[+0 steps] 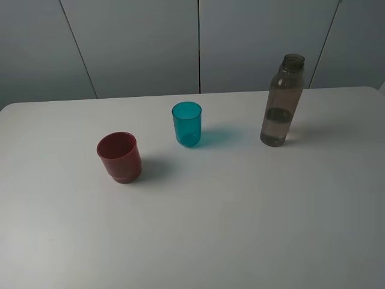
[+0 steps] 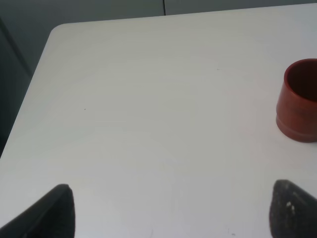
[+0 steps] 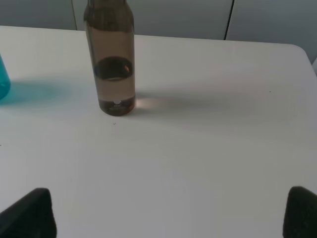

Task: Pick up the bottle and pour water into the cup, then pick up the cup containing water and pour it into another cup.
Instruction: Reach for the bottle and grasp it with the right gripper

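Bottle (image 1: 283, 102) stands upright toward the table's (image 1: 240, 229) far right corner, ahead of the spread, empty right pincer (image 3: 166, 218), the nearer one; left pincer (image 2: 173, 213) likewise spread.

A translucent teal cup (image 1: 187, 124) stands on a plain white table (image 1: 240, 229) and throws a teal-tinted shadow. On the left arm's side of the cup, another cup (image 1: 120, 158) is opaque dark red with no pattern. On the cup's other side, the bottle (image 1: 281, 105) is smoky grey-brown and see-through, with a darker band low down. Behind the cup, pale grey wall panels (image 1: 132, 42) carry thin dark seams. The left gripper (image 2: 171, 213) and right gripper (image 3: 168, 215) are black.
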Controlling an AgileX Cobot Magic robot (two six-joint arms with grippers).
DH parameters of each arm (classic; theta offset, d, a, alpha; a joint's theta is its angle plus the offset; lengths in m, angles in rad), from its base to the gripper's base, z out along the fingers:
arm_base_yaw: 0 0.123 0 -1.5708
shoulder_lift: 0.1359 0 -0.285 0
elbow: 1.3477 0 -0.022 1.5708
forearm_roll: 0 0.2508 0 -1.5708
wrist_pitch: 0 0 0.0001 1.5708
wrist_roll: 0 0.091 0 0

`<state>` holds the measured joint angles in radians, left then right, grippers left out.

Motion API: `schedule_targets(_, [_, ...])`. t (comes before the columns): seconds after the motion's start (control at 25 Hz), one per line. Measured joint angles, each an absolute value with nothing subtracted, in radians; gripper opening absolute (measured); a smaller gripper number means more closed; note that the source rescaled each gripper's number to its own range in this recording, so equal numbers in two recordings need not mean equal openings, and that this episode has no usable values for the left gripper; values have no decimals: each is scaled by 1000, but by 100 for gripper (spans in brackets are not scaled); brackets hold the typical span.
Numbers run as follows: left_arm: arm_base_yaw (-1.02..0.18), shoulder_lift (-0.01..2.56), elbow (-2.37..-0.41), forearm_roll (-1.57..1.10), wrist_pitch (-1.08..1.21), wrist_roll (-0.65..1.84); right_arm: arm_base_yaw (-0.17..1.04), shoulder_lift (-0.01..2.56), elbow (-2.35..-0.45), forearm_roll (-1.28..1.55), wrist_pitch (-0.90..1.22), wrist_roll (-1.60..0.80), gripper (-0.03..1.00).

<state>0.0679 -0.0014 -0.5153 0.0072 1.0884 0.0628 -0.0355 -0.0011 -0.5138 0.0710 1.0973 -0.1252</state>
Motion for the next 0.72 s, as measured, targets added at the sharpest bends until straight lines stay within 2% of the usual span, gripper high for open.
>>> schedule_targets(0.72, [68, -1, -515, 7, 1088, 63, -35, -1, -514, 71, 1097, -125, 100])
